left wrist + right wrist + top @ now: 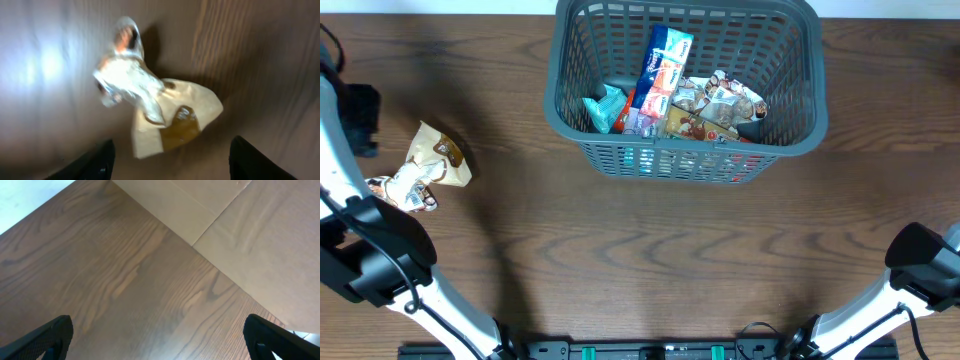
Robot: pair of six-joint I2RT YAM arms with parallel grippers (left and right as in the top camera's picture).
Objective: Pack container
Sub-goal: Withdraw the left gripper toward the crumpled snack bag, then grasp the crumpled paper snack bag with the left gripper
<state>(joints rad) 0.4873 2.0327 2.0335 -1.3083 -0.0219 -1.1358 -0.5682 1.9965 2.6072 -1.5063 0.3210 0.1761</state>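
Observation:
The dark grey-blue lattice basket (790, 130) stands at the back centre and holds several snack packets, among them a tall blue-and-red one (660, 65). On the table at the left lie a cream-and-brown packet (438, 155) and a silvery crumpled packet (405, 190), touching each other. In the blurred left wrist view the cream packet (175, 117) and silvery packet (130, 82) lie just ahead of my open, empty left gripper (171, 144). My right gripper (157, 320) is open and empty over bare wood; the right arm (925, 265) is at the front right.
The left arm (365, 250) runs along the left edge, with a black part (360, 115) beside the cream packet. The right wrist view shows the table's edge (165, 227) with a beige surface beyond.

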